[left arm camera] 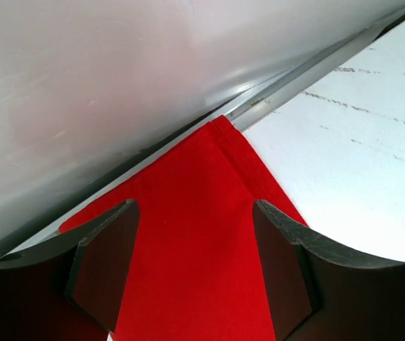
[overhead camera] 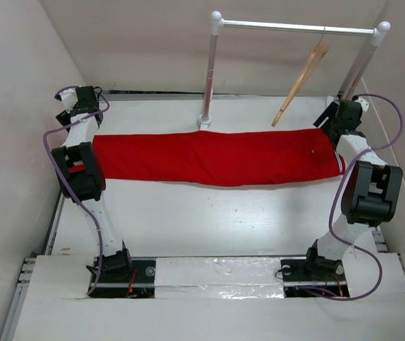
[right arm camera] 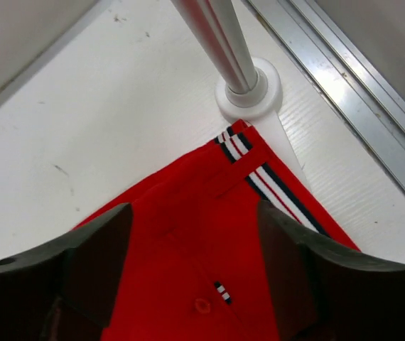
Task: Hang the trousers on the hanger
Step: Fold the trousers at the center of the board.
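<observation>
Progress is slight: the trousers (overhead camera: 213, 158) lie flat on the table (overhead camera: 209, 227), pulled out into one long red band across the middle of the top view. None of the cloth is over the hanger (overhead camera: 300, 85). The hanger hangs bare by its hook from the white rail (overhead camera: 295, 28) in the upper right of that frame, tilted, its lower end above the cloth near the waistband end. Lifting the trousers and draping them over the crossbar appears to be all left to do.

The left gripper (left arm camera: 194, 209) sits at the band's left end and the right gripper (right arm camera: 192, 209) at its right end. Both have their jaws wide apart and grip nothing; red cloth shows in the gap below each. The fingertips do not touch the fabric. The right wrist view shows the striped waistband (right arm camera: 259, 174) just beside the rail's round foot (right arm camera: 249, 89).

The tabletop is plain white, lightly scuffed, with a metal channel along its edges. Pale walls close it in at the left, back and right.
</observation>
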You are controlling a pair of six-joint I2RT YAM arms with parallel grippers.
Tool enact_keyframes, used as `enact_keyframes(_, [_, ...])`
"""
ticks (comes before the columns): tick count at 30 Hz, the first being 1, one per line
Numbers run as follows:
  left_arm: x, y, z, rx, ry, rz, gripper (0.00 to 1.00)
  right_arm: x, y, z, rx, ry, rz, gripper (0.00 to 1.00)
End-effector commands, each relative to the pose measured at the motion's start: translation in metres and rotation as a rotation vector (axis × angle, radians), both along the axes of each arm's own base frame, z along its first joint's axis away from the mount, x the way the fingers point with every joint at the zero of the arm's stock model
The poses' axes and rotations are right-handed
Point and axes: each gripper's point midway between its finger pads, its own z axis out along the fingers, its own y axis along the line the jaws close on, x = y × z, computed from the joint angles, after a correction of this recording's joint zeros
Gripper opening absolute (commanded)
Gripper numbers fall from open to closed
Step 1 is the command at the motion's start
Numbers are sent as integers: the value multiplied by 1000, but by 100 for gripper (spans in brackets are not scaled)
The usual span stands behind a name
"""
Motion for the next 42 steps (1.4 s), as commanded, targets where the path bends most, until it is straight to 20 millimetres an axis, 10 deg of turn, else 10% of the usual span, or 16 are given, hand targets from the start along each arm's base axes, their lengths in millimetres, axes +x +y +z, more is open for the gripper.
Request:
enact_keyframes(1, [-7,-6,37,-1,-103,-19,63,1,1,58,-22,-178,16,80])
enact_keyframes(6, [-37,-33,36,-119,-182,-47,62,-36,27,82,-3,-268,81,83])
enact_keyframes(7, [-52,-41,29,-146,-188,-48,61,-56,37,77,3,-272,93,73])
enact_keyframes(8, [-57,-47,22,-205,-212,-50,62,-65,41,73,8,-280,105,28])
enact_keyframes(10, [-77,-55,5,-291,-213,-50,62,-96,46,53,15,-289,105,0])
enact_keyframes(14, [-108,-68,-20,-434,-228,-36,62,-143,43,6,47,-262,80,4])
enact_keyframes(20, [-145,-86,-48,-507,-176,10,78,-177,42,-46,143,-202,64,86])
enact_keyframes(22, [-152,-87,-60,-533,-150,26,80,-181,40,-53,145,-172,66,90])
enact_keyframes(36, [-136,-101,-96,-641,-103,11,87,-152,45,-98,364,-109,112,77])
enact_keyframes(39, [-131,-102,-103,-657,-100,11,80,-146,43,-97,392,-120,104,49])
enact_keyframes(42, [-127,-102,-106,-657,-108,-4,51,-148,41,-86,360,-146,110,11])
